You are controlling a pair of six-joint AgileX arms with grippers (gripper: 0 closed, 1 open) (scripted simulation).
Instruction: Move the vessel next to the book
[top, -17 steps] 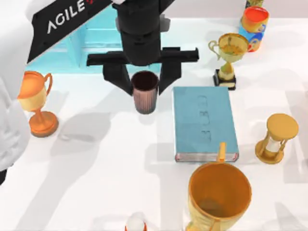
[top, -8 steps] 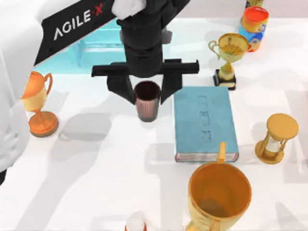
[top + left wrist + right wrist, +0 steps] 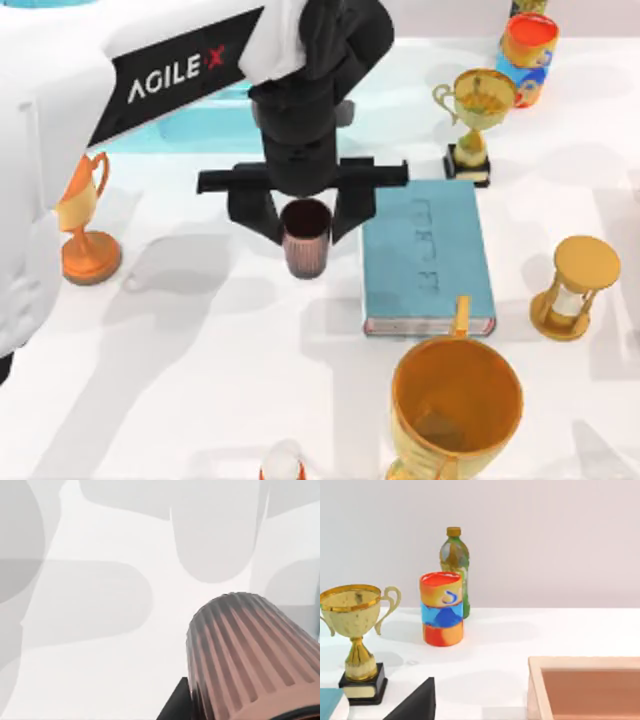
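The small ribbed pinkish-brown vessel [image 3: 305, 237] is clamped between the two black fingers of the left gripper [image 3: 303, 221]. It is located just beside the large teal-blue hardcover book [image 3: 427, 257], at the book's nine o'clock, above the white table [image 3: 200, 380].

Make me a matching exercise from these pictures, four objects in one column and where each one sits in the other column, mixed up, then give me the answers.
Objects:
1. small pinkish-brown ribbed tumbler
2. large teal-blue hardcover book
3. golden-brown hourglass
4. orange two-handled trophy

Places:
A. near the table's left side
B. between the fingers of the left gripper
C. right of the book, near the table's right side
D. lying flat just right of the tumbler

Pairs: 1-B, 2-D, 3-C, 4-A
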